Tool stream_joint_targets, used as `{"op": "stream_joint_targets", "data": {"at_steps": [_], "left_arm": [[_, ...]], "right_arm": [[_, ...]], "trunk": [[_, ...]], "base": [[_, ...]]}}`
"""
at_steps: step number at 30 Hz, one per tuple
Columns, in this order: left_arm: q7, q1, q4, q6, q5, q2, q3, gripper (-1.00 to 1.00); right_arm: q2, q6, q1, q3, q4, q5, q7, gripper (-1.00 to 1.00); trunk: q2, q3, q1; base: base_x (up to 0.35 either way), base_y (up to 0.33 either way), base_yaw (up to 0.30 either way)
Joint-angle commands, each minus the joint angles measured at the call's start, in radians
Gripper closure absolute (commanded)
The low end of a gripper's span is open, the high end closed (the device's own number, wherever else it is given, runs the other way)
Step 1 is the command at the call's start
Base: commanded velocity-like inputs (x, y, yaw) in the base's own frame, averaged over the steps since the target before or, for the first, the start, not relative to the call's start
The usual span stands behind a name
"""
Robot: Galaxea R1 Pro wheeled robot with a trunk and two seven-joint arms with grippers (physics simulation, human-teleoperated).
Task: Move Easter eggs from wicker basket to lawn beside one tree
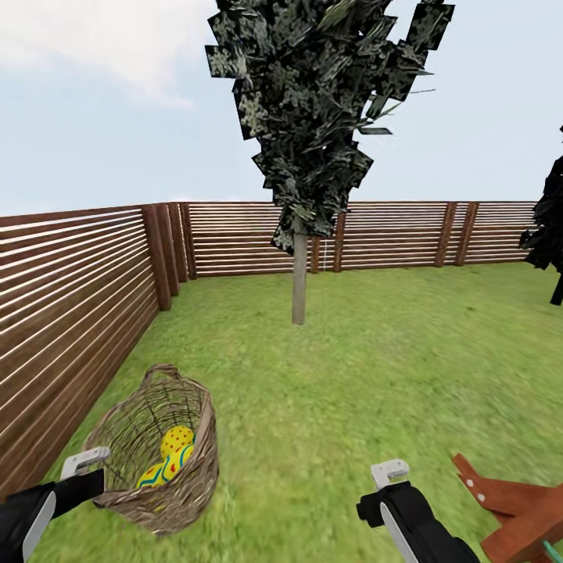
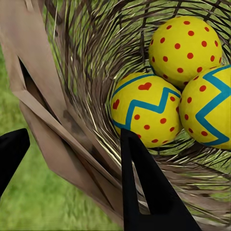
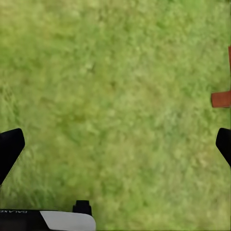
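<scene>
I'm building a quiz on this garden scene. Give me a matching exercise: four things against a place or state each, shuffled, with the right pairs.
Things:
1. Easter eggs
2. wicker basket
3. tree
4. right gripper

Places or states:
A. open, over bare grass
B. stands on the lawn before the far fence
C. lie inside the basket
D. held by the left gripper

Pairs: 1-C, 2-D, 3-B, 4-A
</scene>
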Motion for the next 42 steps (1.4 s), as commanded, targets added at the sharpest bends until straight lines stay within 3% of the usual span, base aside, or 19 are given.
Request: {"op": "stream_joint_targets", "data": {"at_steps": [1,32,42], "left_arm": [[-0.004,-0.001,-0.002,0.009,0.014,0.000,0.005,1.00],[-0.005,-0.001,-0.002,0.008,0.015,-0.001,0.004,1.00],[-0.006,-0.001,-0.003,0.008,0.022,-0.002,0.005,1.00]], "right_arm": [[-0.001,0.003,0.000,0.003,-0.001,-0.011,-0.010,-1.00],[-0.002,-0.011,-0.001,0.002,-0.001,-0.013,-0.009,-1.00],[-0.004,-0.035,-0.001,0.005,-0.001,-0.022,0.002,-1.00]], "trunk": [[-0.001,0.000,0.001],[-0.001,0.000,0.001],[-0.001,0.000,0.001]], "base": [[0.335,0.084,0.000],[0.335,0.074,0.000],[0.103,0.000,0.000]]}}
